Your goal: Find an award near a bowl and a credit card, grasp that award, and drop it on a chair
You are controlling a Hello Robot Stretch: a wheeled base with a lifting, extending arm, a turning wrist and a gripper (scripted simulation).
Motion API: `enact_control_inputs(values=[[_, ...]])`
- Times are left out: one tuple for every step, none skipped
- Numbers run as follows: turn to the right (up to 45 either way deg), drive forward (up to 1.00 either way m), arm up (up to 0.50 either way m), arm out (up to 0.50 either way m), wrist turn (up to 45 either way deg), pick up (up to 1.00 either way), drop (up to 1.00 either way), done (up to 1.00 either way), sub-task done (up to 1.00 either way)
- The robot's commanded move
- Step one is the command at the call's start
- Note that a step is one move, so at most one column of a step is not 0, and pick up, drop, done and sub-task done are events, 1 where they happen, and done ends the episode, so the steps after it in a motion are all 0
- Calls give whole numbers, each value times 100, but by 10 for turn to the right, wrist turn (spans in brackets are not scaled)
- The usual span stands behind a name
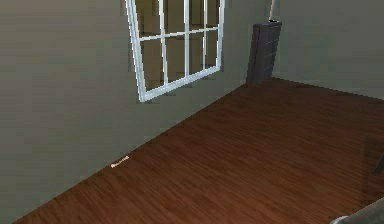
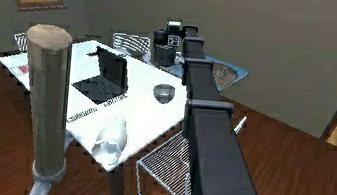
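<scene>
In the arm side view a white table (image 2: 146, 109) carries a small grey bowl (image 2: 164, 91), an open dark laptop (image 2: 104, 75) and some papers (image 2: 85, 115). A tall tan cylinder on a pale base (image 2: 48, 96) rises at the table's near left corner. The dark arm (image 2: 210, 119) climbs from the bottom edge across the table. At its far end, over the table's far side, is the gripper (image 2: 165, 39). Dark things on the table lie behind it, so I cannot tell whether it holds anything. Wire chairs stand at the near side (image 2: 171, 171) and the far side (image 2: 132, 42).
A pale rounded thing (image 2: 110, 137) lies near the table's front edge, and a bluish flat thing (image 2: 225, 70) at its far right. The forward view has bare wood floor (image 1: 250, 150), a white-framed window (image 1: 180, 45), a dark tall cabinet (image 1: 263, 50) and a small scrap on the floor (image 1: 120, 161).
</scene>
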Motion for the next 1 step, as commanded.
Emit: enact_control_inputs(values=[[0,0,-50,0,0,0,0,0,0]])
